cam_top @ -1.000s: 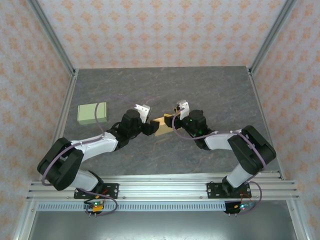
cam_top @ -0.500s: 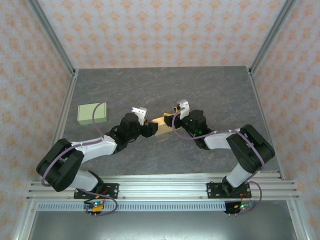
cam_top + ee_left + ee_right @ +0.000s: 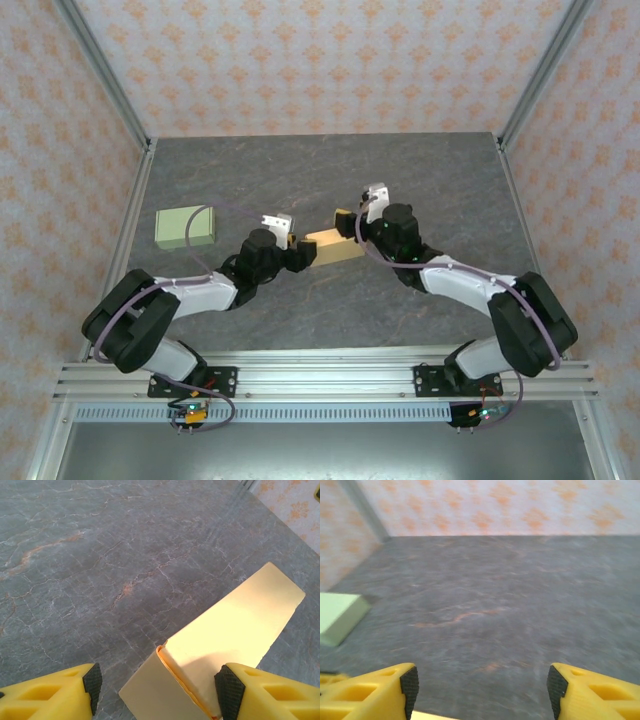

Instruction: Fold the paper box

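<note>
The left gripper (image 3: 159, 684) is standing open, with the paper box (image 3: 235, 625) lying just ahead of it and touching one finger (image 3: 228, 690). The right gripper (image 3: 479, 686) is hovering open at the box's other end, holding nothing.

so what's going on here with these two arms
Two robot arms are working on a tan paper box in the middle of the table. The left gripper is at its left end, the right gripper at the other. Both are open, neither clamped on it. A green box lies off to the left.
</note>
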{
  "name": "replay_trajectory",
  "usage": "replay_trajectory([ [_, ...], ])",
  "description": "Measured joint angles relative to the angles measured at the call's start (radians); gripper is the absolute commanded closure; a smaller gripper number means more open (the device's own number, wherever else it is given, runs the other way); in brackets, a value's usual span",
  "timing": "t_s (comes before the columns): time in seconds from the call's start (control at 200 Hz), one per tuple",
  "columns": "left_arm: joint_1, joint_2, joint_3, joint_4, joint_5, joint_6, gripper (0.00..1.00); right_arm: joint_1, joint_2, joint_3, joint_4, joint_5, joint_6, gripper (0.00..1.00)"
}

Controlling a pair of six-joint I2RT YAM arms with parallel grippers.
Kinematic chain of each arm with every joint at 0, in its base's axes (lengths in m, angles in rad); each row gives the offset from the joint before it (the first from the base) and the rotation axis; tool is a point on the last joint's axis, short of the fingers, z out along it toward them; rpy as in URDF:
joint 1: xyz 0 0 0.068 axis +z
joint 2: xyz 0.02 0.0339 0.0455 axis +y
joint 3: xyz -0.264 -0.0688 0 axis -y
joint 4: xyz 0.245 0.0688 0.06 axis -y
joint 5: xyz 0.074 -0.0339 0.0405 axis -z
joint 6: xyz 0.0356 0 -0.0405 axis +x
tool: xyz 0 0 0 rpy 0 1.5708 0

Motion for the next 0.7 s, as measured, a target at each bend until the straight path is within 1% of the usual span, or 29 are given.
replay_trajectory([
  [0.04,0.000,0.000,-0.004,0.007,0.000,0.006,0.35,0.000,-0.013,0.033,-0.097,0.074,0.049,0.20],
  [0.07,-0.003,-0.001,-0.009,0.015,-0.002,0.014,0.35,-0.002,-0.027,0.061,-0.179,0.127,0.101,0.14],
  [0.075,-0.003,-0.001,-0.010,0.016,-0.002,0.014,0.35,-0.002,-0.028,0.064,-0.187,0.133,0.105,0.11],
  [0.085,-0.005,-0.002,-0.012,0.019,-0.004,0.019,0.35,-0.002,-0.034,0.075,-0.217,0.149,0.132,0.09],
  [0.105,-0.009,-0.005,-0.016,0.023,-0.010,0.025,0.35,-0.003,-0.042,0.098,-0.271,0.181,0.156,0.07],
  [0.125,-0.014,-0.010,-0.020,0.025,-0.017,0.034,0.35,-0.004,-0.052,0.121,-0.320,0.209,0.205,0.07],
  [0.145,-0.019,-0.014,-0.024,0.028,-0.026,0.041,0.35,-0.006,-0.060,0.140,-0.361,0.230,0.216,0.07],
  [0.18,-0.034,-0.023,-0.032,0.029,-0.039,0.057,0.35,-0.008,-0.078,0.180,-0.436,0.271,0.280,0.03],
  [0.27,-0.078,-0.038,-0.046,0.032,-0.063,0.103,0.35,-0.008,-0.126,0.241,-0.553,0.332,0.393,0.02],
  [0.385,-0.116,-0.041,-0.089,0.036,-0.088,0.162,0.35,-0.008,-0.185,0.249,-0.624,0.373,0.476,0.03],
  [0.486,-0.135,-0.056,-0.146,0.014,-0.122,0.215,0.34,-0.011,-0.205,0.244,-0.634,0.398,0.510,0.03],
  [0.581,-0.142,-0.098,-0.151,-0.027,-0.158,0.256,0.34,-0.017,-0.212,0.237,-0.638,0.418,0.504,0.02],
  [0.626,-0.142,-0.143,-0.151,-0.042,-0.179,0.271,0.33,-0.018,-0.212,0.237,-0.638,0.428,0.486,0.00],
  [0.661,-0.141,-0.182,-0.150,-0.055,-0.194,0.284,0.33,-0.019,-0.212,0.237,-0.638,0.436,0.461,0.01],
  [0.701,-0.142,-0.232,-0.148,-0.073,-0.216,0.297,0.24,-0.019,-0.212,0.235,-0.636,0.448,0.419,0.01],
])
